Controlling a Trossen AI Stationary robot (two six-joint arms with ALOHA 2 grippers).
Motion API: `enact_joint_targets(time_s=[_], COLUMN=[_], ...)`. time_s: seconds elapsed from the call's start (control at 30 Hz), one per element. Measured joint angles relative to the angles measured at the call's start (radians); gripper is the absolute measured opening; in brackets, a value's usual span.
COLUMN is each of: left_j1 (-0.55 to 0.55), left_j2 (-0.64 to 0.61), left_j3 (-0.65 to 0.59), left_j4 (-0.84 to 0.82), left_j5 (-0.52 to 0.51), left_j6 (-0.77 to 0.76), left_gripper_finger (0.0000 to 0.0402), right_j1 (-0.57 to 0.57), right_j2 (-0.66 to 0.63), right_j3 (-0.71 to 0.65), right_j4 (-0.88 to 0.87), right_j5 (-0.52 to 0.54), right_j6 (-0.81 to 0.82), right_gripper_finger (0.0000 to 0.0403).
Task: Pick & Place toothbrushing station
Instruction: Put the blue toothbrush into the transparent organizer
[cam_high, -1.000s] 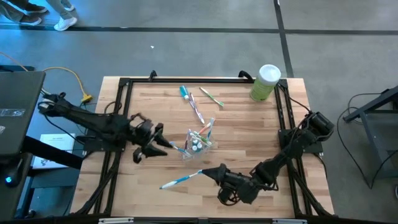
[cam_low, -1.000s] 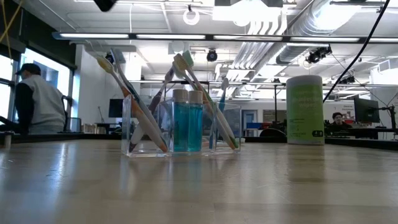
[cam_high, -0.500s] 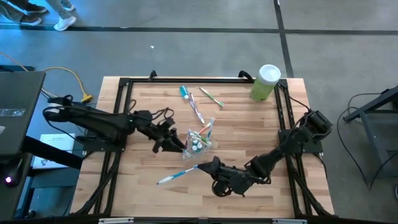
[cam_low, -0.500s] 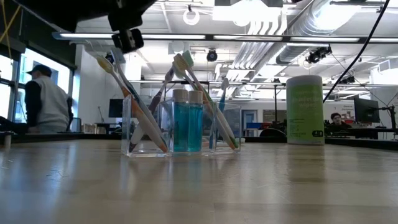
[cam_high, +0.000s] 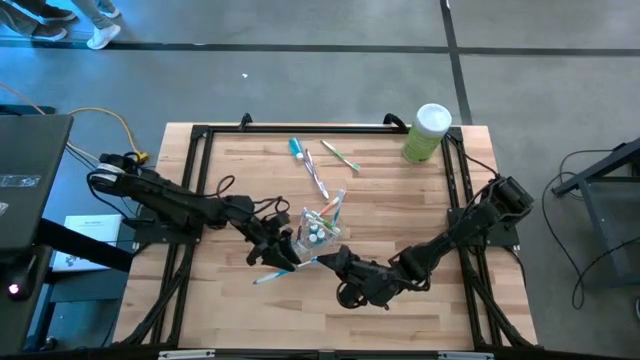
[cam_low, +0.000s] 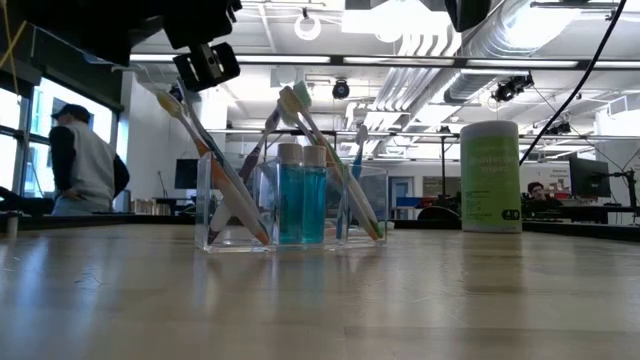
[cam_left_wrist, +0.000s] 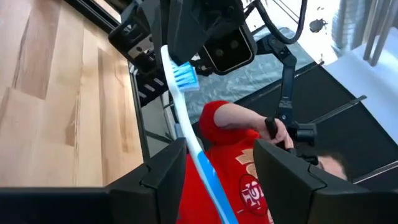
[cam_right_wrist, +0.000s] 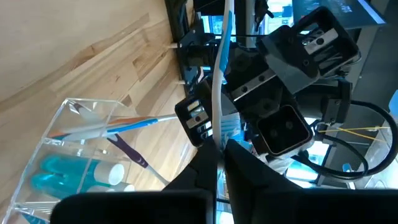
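A clear plastic cup (cam_high: 320, 228) stands mid-table, holding several toothbrushes and three teal toothpaste tubes (cam_low: 302, 195). My right gripper (cam_high: 326, 262) is shut on a white-and-blue toothbrush (cam_high: 285, 271) just near of the cup. My left gripper (cam_high: 274, 254) is open. Its two fingers stand on either side of that toothbrush's handle (cam_left_wrist: 202, 165). Loose toothbrushes (cam_high: 316, 172) and a toothpaste tube (cam_high: 296, 148) lie toward the table's far edge. My right gripper pinches the toothbrush between its two fingers by the white end (cam_right_wrist: 215, 127) next to the blue-bristled head (cam_left_wrist: 184, 74). The brush sticks out from the fingers toward the table's left, into my left gripper's open jaws. My left gripper: the handle runs close along one finger (cam_left_wrist: 169, 174); I cannot tell whether it touches.
A light-green canister with a white lid (cam_high: 428, 132) stands at the far right corner. A black frame (cam_high: 200, 135) runs around the wooden table top. A person (cam_low: 85, 170) shows in the room behind.
My left gripper has gone toward the table's right and near edge, to the toothbrush's free end. My right gripper has carried the toothbrush toward the table's left and a little toward the cup. The brush's free end now lies between my left fingers.
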Motion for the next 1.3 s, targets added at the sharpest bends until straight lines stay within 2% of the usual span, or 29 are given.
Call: enact_joint_targets(time_s=[0.33, 0.63, 1.1, 1.3], left_j1=[-0.007, -0.008, -0.007, -0.006], left_j2=[0.0, 0.0, 0.0, 0.0], left_j3=[0.0, 0.0, 0.0, 0.0], left_j4=[-0.03, -0.032, -0.067, -0.118], left_j5=[-0.002, -0.009, -0.024, -0.029], left_j6=[0.02, 0.081, 0.095, 0.139], left_gripper_finger=[0.0184, 0.0175, 0.0063, 0.001], right_j1=[-0.017, -0.067, -0.069, -0.068], right_j2=[0.0, 0.0, 0.0, 0.0], right_j3=[0.0, 0.0, 0.0, 0.0], right_j4=[0.068, 0.064, 0.06, 0.065], right_j5=[-0.002, -0.004, -0.009, -0.029], right_j6=[-0.088, -0.105, -0.105, -0.023], right_gripper_finger=[0.0006, 0.0006, 0.0016, 0.0029])
